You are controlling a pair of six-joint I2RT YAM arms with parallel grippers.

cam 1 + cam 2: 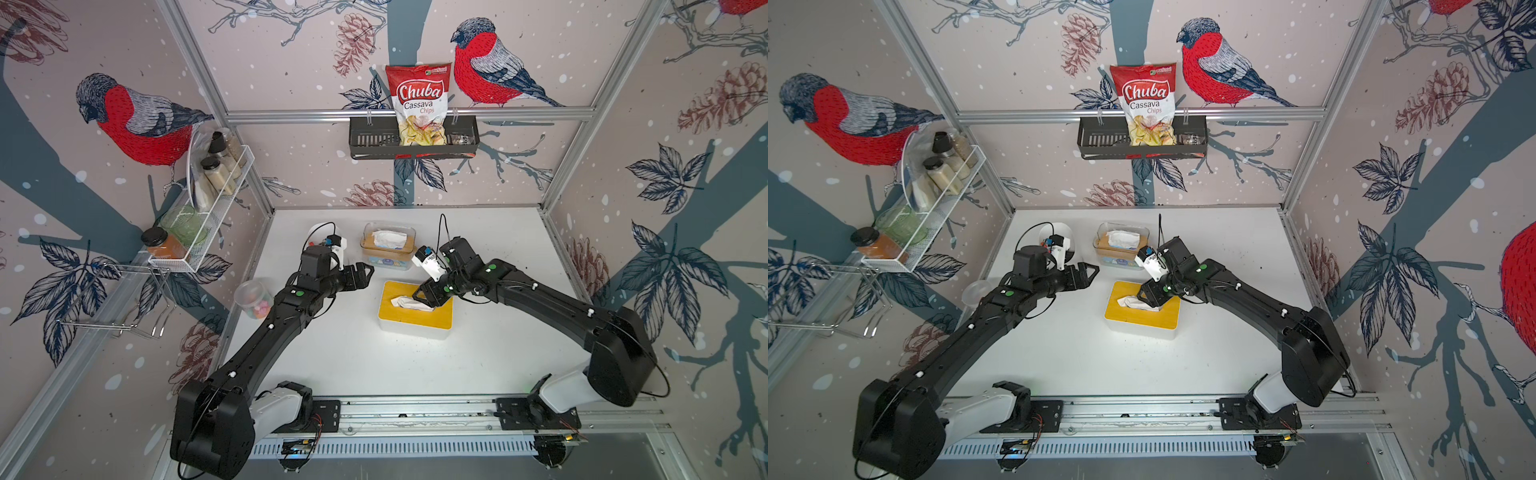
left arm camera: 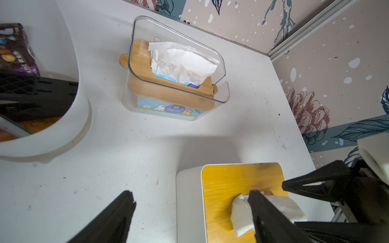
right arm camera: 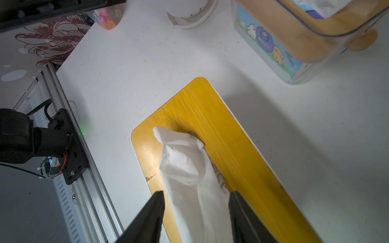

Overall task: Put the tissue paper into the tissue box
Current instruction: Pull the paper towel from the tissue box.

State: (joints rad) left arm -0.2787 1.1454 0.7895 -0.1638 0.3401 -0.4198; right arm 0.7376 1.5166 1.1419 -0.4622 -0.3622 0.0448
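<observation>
Tissue paper (image 3: 187,168): we are seeing it lying crumpled on the yellow lid of the tissue box (image 1: 415,321), most of it outside the box.
Right gripper (image 3: 196,192): it is hovering right over the tissue box, jaws spread and straddling the tissue paper.
Left gripper (image 1: 368,272): it is hanging just off the tissue box's far left corner, spread wide and carrying nothing.
Clear holder (image 1: 386,262): it is sitting close behind the tissue box, with its own tissue sticking up.
Candy jar (image 1: 253,299): it is standing well left of the tissue box.
</observation>
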